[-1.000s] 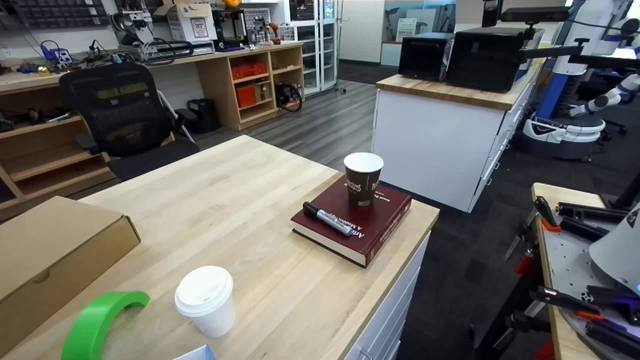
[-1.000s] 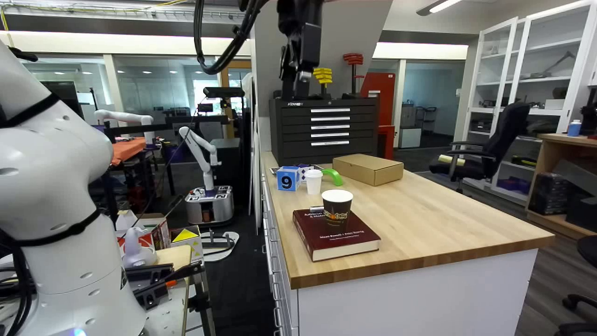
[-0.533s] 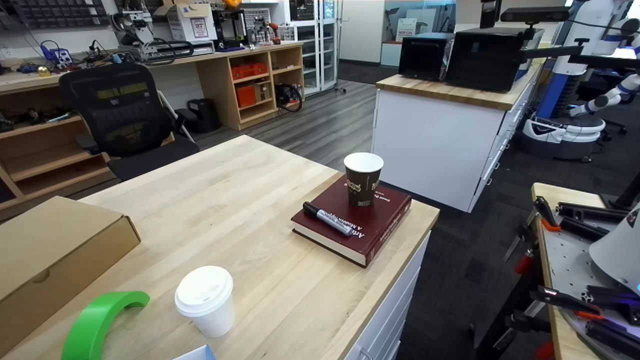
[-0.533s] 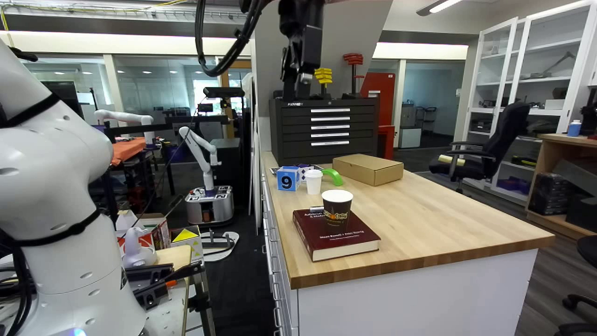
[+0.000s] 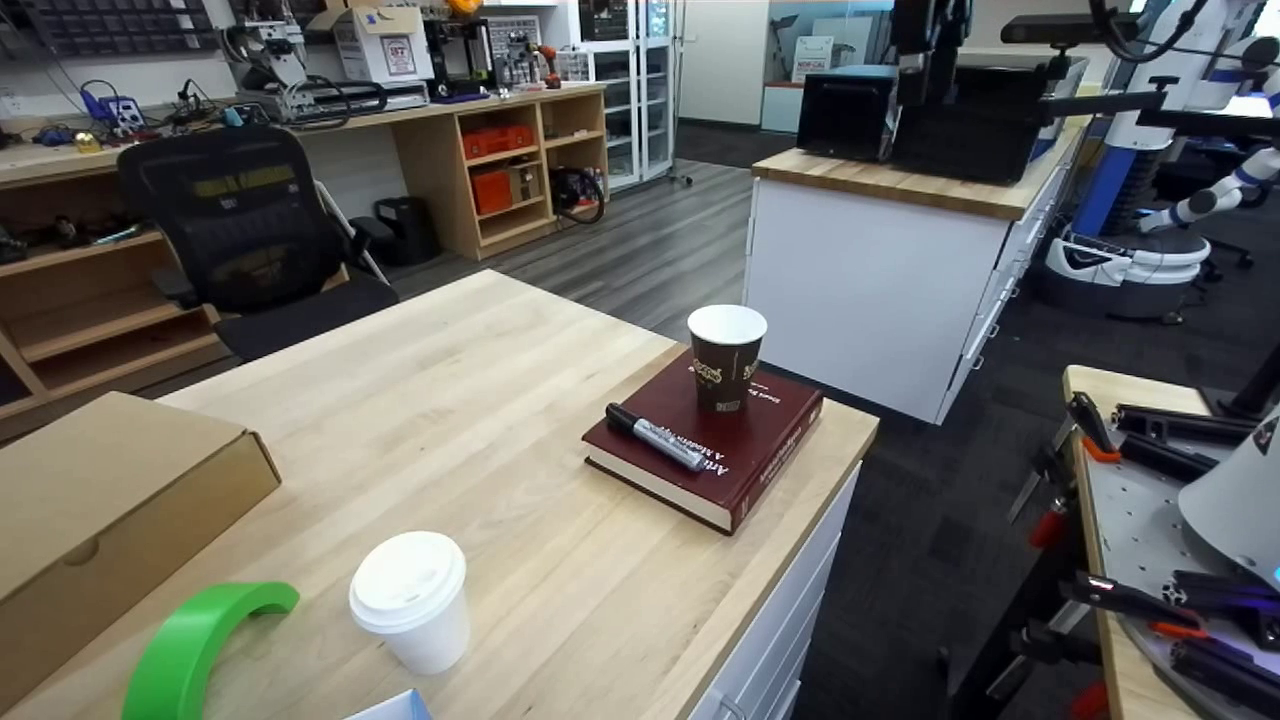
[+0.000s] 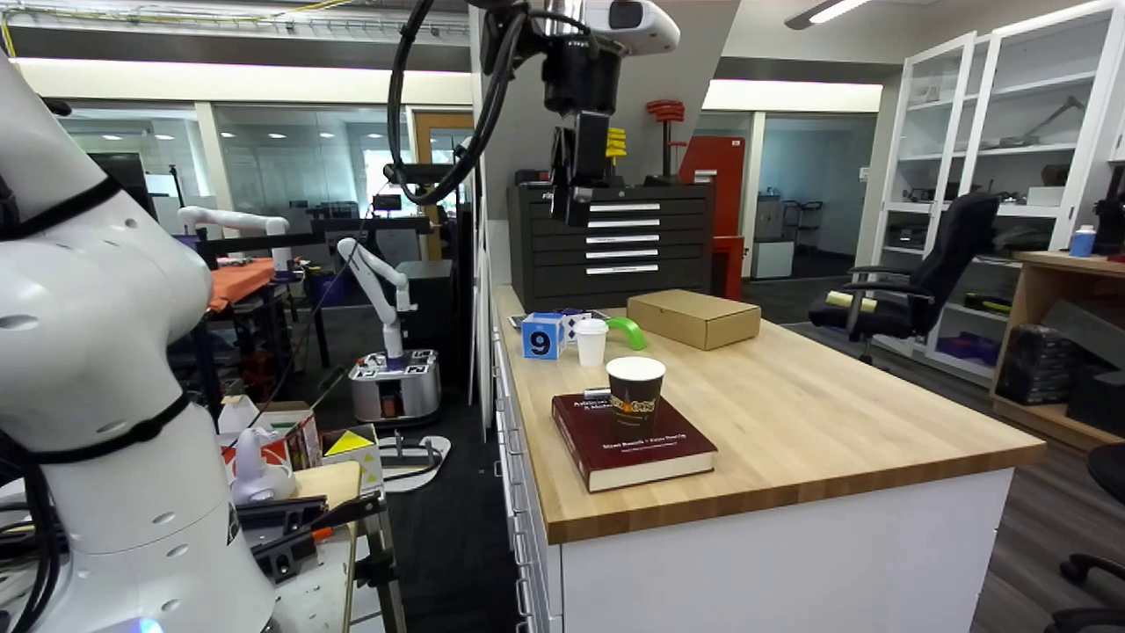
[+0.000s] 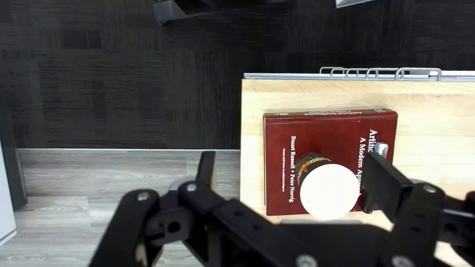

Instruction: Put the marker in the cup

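Marker (image 5: 656,437) lies well below the wide-spread pincer (image 7: 289,167)

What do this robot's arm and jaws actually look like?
The arm is smooth, white and rounded, wrapped with black bands and dotted with oval marks; a blue light shows low down. Black cables loop near the jaws, which are black, angular and jointed, with silvery screws.
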You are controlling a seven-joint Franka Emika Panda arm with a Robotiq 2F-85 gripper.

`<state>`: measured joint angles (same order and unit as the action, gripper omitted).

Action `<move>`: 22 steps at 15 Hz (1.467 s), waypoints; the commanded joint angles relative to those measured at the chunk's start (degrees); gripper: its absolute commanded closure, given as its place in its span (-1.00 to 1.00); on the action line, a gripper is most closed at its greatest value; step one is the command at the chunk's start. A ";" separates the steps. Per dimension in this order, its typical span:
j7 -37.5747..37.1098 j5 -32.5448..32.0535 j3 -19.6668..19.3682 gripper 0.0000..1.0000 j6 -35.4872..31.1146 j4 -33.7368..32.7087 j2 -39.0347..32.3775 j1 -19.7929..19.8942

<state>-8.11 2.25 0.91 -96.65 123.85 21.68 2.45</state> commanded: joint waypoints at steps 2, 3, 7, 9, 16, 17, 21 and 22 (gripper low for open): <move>-6.51 2.45 3.52 -1.00 -4.77 0.92 -2.66 -2.12; -7.57 2.63 4.53 -1.00 -5.23 0.50 -3.71 -2.72; -13.30 2.32 8.22 -1.00 -7.63 -1.44 -7.91 -4.93; -17.37 3.03 9.59 -1.00 -10.32 -2.40 -10.27 -5.85; -25.22 3.58 11.44 -1.00 -19.36 -5.14 -18.14 -9.10; -22.96 3.10 10.61 -1.00 -17.96 -3.58 -16.07 -8.98; -23.01 3.01 10.45 -1.00 -18.16 -3.74 -17.00 -9.28; -23.01 3.01 10.42 -1.00 -18.16 -3.77 -16.98 -9.27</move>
<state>-31.06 5.33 12.05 -114.96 120.21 4.73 -6.09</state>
